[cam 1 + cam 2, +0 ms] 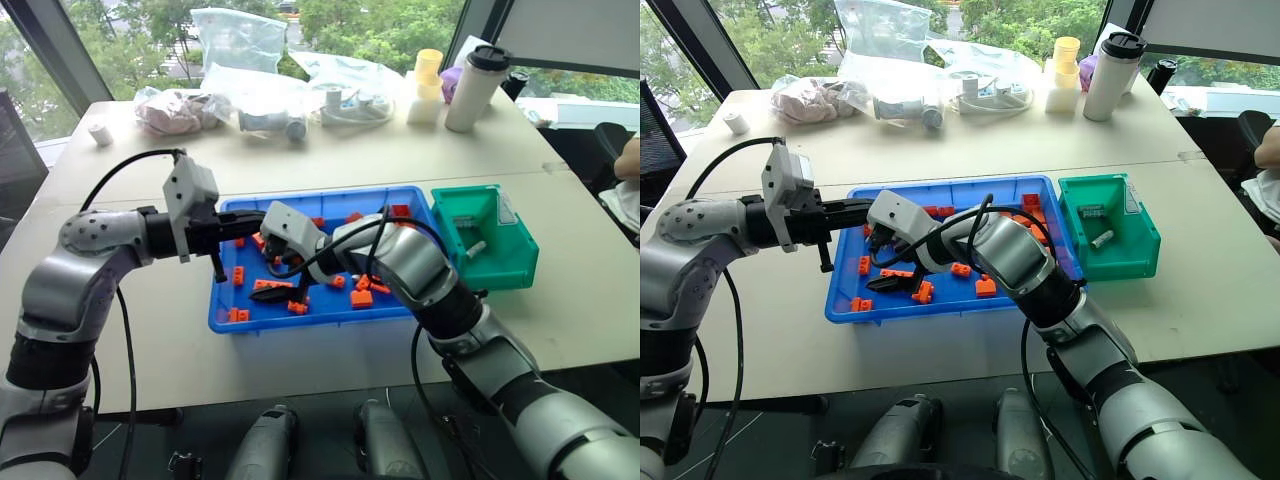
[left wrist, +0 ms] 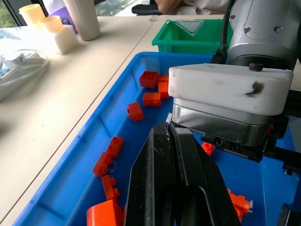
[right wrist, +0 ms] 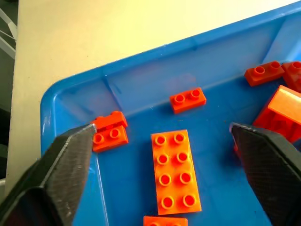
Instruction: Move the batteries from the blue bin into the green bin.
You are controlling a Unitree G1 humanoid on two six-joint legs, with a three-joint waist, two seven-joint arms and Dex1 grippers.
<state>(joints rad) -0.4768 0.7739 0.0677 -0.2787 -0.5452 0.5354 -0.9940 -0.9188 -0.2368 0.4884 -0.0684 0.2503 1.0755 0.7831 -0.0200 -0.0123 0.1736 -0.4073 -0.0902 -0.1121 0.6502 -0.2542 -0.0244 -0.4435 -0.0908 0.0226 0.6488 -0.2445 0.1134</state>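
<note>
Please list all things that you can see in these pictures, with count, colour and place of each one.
Wide shallow blue plastic bin: one, blue, middle of the table.
Small orange toy bricks: many, orange, scattered inside the blue bin.
Small deep green plastic bin: one, teal-green, touching the blue bin's right end.
Silver-grey metal batteries: at least two, inside the green bin.
Beige table: one, under everything.
Tall white tumbler with black lid: one, far right edge.
Yellow cups: stacked, beside the tumbler.
Clear plastic bags: several, far edge.
Left gripper: black fingers shut, over the blue bin.
Right gripper: black fingers open, over the bricks.
</note>
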